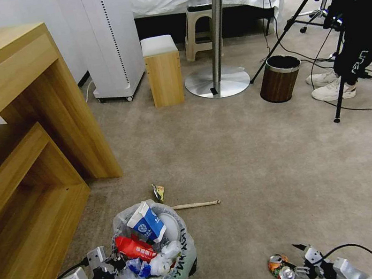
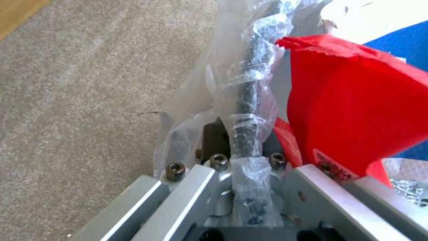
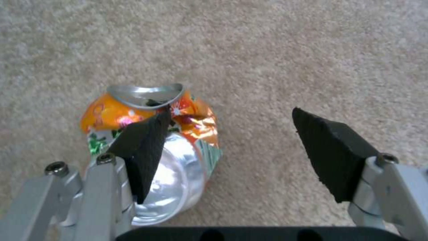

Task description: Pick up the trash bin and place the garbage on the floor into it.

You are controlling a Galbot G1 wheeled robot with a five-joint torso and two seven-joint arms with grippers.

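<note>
Nearby, wooden stick lies just beside trash bin; crushed can apart.

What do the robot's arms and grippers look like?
Both arms are smooth and white, each trailing a black cable. The left gripper and right gripper are silver metal, bolted with dark screws. The right gripper's fingertips are black, wedge-shaped pads.

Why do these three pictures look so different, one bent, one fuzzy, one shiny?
Head view: a wide lens bows the wooden shelf outward and stretches the edges. Left wrist view: the left gripper sits so near the trash bin rim that the red wrapper blurs. Right wrist view: light glares off the crushed can beside the open right gripper.
</note>
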